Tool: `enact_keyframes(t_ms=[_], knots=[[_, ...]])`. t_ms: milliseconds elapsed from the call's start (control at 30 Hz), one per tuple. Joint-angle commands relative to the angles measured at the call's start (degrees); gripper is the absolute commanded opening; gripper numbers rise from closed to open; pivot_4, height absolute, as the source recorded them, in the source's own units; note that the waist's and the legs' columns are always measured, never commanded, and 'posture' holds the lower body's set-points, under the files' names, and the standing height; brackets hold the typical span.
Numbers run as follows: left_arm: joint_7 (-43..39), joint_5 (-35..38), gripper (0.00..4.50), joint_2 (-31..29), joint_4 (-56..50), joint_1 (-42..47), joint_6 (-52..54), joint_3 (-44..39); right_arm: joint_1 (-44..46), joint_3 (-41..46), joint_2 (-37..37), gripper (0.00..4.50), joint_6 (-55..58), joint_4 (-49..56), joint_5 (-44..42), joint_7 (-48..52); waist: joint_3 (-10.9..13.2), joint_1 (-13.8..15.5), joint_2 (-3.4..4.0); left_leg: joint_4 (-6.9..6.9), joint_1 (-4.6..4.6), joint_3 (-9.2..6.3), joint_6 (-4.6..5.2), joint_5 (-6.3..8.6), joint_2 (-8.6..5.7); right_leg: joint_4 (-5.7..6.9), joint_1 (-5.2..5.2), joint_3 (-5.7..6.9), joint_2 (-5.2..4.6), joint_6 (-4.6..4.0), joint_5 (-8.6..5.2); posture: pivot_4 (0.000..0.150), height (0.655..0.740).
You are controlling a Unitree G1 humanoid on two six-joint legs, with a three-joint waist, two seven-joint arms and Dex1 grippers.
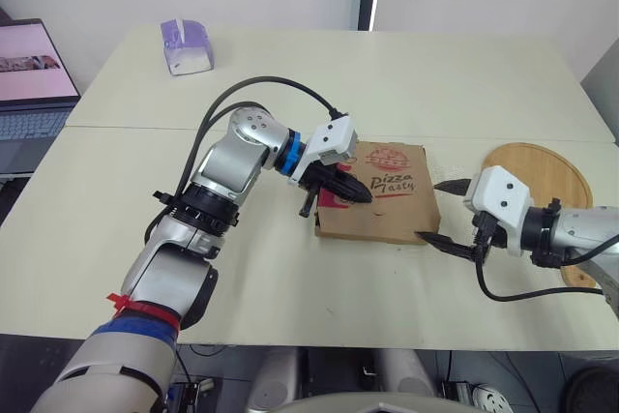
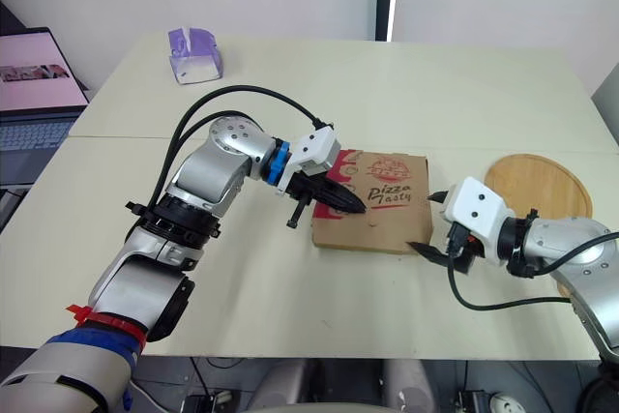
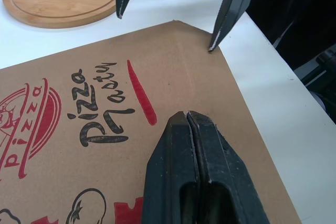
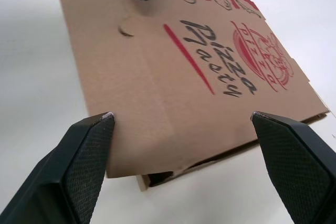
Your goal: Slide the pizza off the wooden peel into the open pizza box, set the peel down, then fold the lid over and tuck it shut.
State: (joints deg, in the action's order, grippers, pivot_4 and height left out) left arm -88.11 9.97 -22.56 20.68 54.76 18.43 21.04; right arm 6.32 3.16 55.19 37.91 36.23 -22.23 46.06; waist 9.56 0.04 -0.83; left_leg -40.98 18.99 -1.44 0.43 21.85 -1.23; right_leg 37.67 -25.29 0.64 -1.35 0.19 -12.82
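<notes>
The brown pizza box (image 1: 387,198) lies on the table with its printed lid folded down over it. My left gripper (image 1: 362,194) is shut and its tip hovers over the lid's left part. The right gripper (image 1: 445,213) stands wide open at the box's right edge, one fingertip (image 4: 102,120) at the front corner and the other beside the middle of that edge. A narrow gap shows under the lid's right edge (image 4: 173,174). The round wooden peel (image 1: 546,181) lies flat on the table to the right of the box, with nothing on it.
A purple tissue pack (image 1: 186,46) sits at the table's far left. A laptop (image 1: 29,79) stands on a side surface beyond the left edge. The pale table (image 1: 455,84) stretches bare behind the box.
</notes>
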Motion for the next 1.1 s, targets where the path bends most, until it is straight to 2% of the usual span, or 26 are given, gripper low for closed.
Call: enact_keyframes(t_ms=[33,333,533,1000,1100], knots=[[-0.1,0.4,0.00,-0.2,-2.1,0.9,0.2,-0.3,1.0,-1.0,0.3,4.47,-1.9,0.2,2.3,-0.1,0.0,0.0,0.00,0.00,0.01,0.00,0.00,0.00,0.00,0.00,0.00,0.00,0.00,0.00,0.00,0.150,0.7251],[-0.2,0.5,0.00,-0.9,-2.8,0.7,0.7,-0.5,3.6,-5.1,-1.7,4.47,-6.3,-2.8,10.1,-2.8,0.0,0.0,0.00,-0.01,0.00,0.00,-0.01,-0.01,0.00,0.00,0.00,-0.01,0.00,0.00,0.00,0.150,0.7251],[-0.1,0.5,0.00,-1.0,-3.1,0.6,0.8,-0.4,5.1,-4.3,-3.5,4.47,-5.2,-3.3,9.7,-2.5,0.0,0.0,0.00,-0.01,0.00,0.01,-0.02,-0.01,0.00,0.02,-0.01,-0.02,0.00,0.00,0.00,0.150,0.7251],[-0.7,-2.5,0.00,-2.6,-3.8,-4.2,-2.7,3.3,1.5,-5.0,-6.2,4.47,-4.1,-2.0,12.6,-5.3,0.0,0.0,0.01,-0.02,-0.01,0.02,-0.02,-0.01,0.00,0.05,-0.01,-0.03,0.00,-0.01,0.00,0.150,0.7251],[-0.5,-2.7,0.00,-2.7,-3.4,-4.0,-2.9,3.2,0.3,-1.9,-7.1,4.47,-3.5,-0.5,9.6,-4.4,0.0,0.0,0.01,-0.02,-0.01,0.02,-0.02,-0.01,-0.01,0.06,-0.01,-0.02,0.00,-0.01,0.00,0.150,0.7251]])
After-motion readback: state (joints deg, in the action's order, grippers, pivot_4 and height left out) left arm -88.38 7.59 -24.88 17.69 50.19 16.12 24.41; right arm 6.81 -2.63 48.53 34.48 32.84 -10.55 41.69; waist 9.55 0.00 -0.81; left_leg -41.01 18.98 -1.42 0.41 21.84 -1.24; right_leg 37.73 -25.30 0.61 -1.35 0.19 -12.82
